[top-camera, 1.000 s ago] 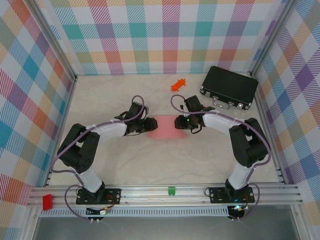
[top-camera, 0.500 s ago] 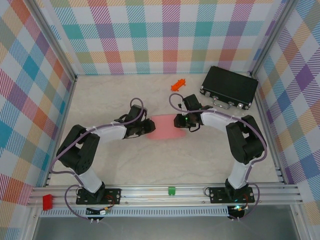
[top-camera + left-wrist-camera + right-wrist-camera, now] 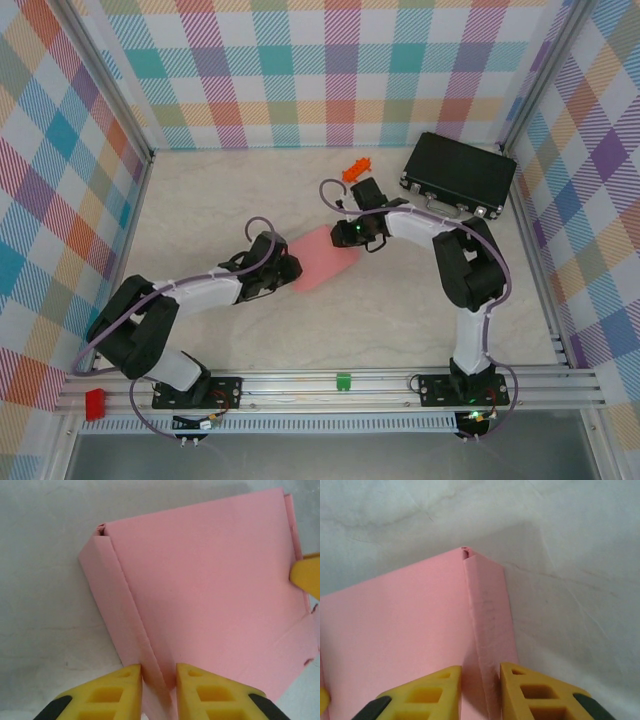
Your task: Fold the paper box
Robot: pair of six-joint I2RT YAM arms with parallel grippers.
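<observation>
Paper box (image 3: pixel 323 258) sits mid-frame in top view, skewed, running lower left to upper right. Left gripper (image 3: pixel 159 672) is at its lower-left end, jaws pinched on the raised side flap. Right gripper (image 3: pixel 481 672) is at the upper-right end, jaws nipped on the opp. flap. Step in hand, prob.: turning the box counter-clockwise on the table by its side walls. Next move needs right gripper to open, letting go of the box w/o creasing or tearing the thin card, then tucking tabs.

The left arm (image 3: pixel 200 290) and the right arm (image 3: pixel 420 225) have black joint housings, white link covers and a black base plate (image 3: pixel 195 390) each. A lavender cable (image 3: pixel 323 190) runs along each arm. The left gripper (image 3: pixel 159 672) and the right gripper (image 3: pixel 481 672) have yellow moulded fingers (image 3: pixel 107 692) with triangular cut-outs and black heels.
</observation>
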